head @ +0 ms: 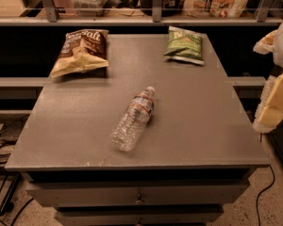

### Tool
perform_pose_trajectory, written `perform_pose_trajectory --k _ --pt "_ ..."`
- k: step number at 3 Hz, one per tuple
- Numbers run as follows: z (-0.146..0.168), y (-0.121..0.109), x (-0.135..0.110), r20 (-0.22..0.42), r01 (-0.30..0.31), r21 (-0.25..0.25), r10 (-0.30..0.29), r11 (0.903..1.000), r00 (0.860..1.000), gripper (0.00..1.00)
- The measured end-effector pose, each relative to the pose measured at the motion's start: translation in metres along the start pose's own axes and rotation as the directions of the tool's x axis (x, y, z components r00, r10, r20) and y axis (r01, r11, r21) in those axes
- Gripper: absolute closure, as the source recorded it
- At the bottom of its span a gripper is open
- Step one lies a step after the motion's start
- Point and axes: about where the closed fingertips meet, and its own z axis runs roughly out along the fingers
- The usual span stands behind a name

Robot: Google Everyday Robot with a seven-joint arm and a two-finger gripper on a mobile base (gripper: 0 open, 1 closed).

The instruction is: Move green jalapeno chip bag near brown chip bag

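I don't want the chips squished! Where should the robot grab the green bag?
Probably from above, pinching across the middle of the green bag. It lies flat near the far right corner of the table, so no side offers an edge to slip under, and its puffy middle gives loose film to pinch. The gripper sits off to the right of the table.

Jalapeno bag rear-right on table; claw farther right

High view over table, tool right
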Motion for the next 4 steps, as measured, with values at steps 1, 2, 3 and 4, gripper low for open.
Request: perform_pose_trajectory --k 1,2,3,4 --pt "-0.001 -0.001 -0.001 0.005 -0.001 0.007 0.001 1.0 1.0 0.0" --pt "0.003 -0.013 -0.008 0.093 -0.04 0.03 0.037 0.9988 0.995 0.0" --pt "0.013 -0.041 -0.016 0.227 -0.117 0.054 0.101 0.9917 0.969 0.0" --pt "0.032 -0.084 -0.027 0.34 -0.201 0.072 0.165 0.977 0.926 0.0"
